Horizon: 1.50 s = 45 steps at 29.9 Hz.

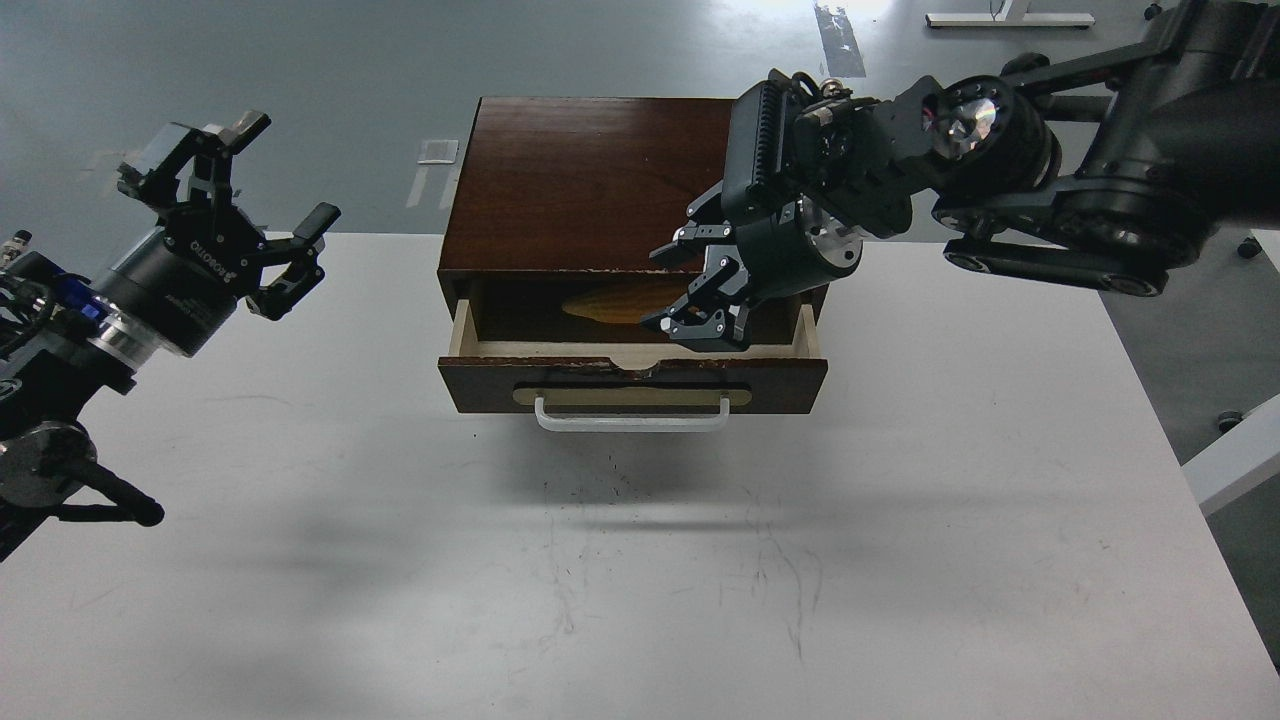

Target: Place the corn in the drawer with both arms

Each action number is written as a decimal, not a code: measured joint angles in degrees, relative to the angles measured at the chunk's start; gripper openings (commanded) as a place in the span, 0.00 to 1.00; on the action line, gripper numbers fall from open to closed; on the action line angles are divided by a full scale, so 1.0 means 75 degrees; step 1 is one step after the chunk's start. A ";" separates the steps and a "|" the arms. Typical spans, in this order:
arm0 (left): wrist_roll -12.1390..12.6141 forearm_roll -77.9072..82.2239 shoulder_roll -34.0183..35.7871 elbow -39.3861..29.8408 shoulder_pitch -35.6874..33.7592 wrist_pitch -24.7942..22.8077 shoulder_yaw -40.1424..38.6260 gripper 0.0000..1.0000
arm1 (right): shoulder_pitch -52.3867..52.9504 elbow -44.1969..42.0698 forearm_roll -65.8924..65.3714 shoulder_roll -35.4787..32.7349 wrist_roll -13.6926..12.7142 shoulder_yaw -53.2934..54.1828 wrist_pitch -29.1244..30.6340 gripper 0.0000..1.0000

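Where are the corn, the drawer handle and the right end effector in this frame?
corn (612,303), head view, on the shaded yellow cob lying inside the open drawer.
drawer handle (632,420), head view, on the middle of the white bar.
right end effector (678,285), head view, midway between its spread fingertips, over the drawer.

A robotics lab, by the look of it: a bare white table (640,600) on a grey painted floor (300,100) with tape marks (838,40).

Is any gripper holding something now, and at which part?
Nothing is held. The corn lies in the open drawer; the right gripper is open beside it, the left gripper open and empty.
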 measured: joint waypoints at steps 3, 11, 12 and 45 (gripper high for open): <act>0.0000 0.0000 0.0000 0.0000 0.0000 -0.0004 0.0000 0.99 | 0.0280 0.0187 0.0762 -0.0164 0.0000 0.0142 0.0000 0.78; 0.0000 0.0005 -0.0001 0.0000 0.0000 -0.0010 -0.0001 0.99 | 0.0340 0.0296 0.3343 -0.1090 0.0000 0.0677 0.0065 0.93; 0.0000 0.0009 -0.0006 0.0000 0.0000 -0.0015 -0.0001 0.99 | 0.0242 0.0296 0.3714 -0.1235 -0.0001 0.0731 0.0071 0.93; 0.0000 0.0086 -0.0393 0.0020 0.0198 -0.0112 -0.0007 0.99 | -0.8502 -0.0425 1.0848 -0.3307 0.0000 0.7470 0.0445 1.00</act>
